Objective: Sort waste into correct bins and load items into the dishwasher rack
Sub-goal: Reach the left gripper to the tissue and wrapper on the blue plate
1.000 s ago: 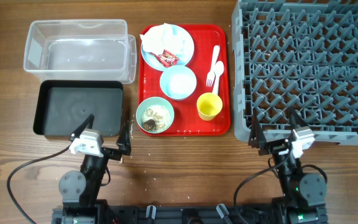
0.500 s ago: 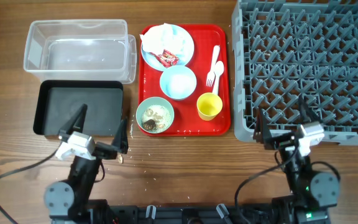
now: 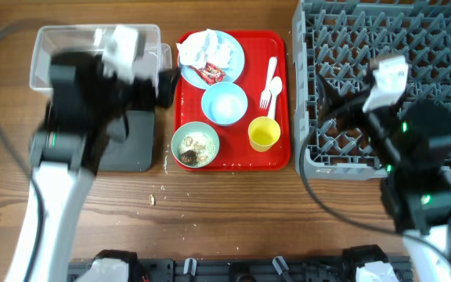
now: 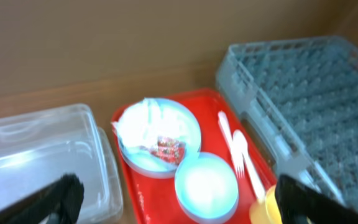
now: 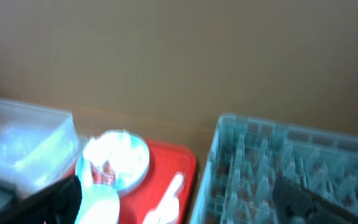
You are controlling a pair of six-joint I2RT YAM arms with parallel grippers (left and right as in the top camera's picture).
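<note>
On the red tray [image 3: 245, 158] a light blue plate [image 3: 227, 48] holds white napkins [image 3: 198, 45] and a red wrapper [image 3: 211, 74]. Below it stand a light blue bowl [image 3: 224, 103], a mint green bowl [image 3: 195, 146] with beige scraps, and a yellow cup [image 3: 263, 133]. A white fork and spoon [image 3: 270, 82] lie on the tray's right side. My left gripper [image 4: 179, 208] is open and empty, high above the clear tub. My right gripper [image 5: 188, 202] is open and empty, above the grey rack [image 5: 291, 168].
The clear tub [image 3: 61, 35] and the black tray [image 3: 131, 149] are partly hidden under my left arm. The large grey rack [image 3: 437, 47] fills the right side, partly under my right arm. A few crumbs [image 3: 153, 198] lie on the wood near the front.
Both arms have risen from their low pose at the front edge and swung forward, the left over the black tray and tub, the right over the rack's front. Both grippers stayed open.
</note>
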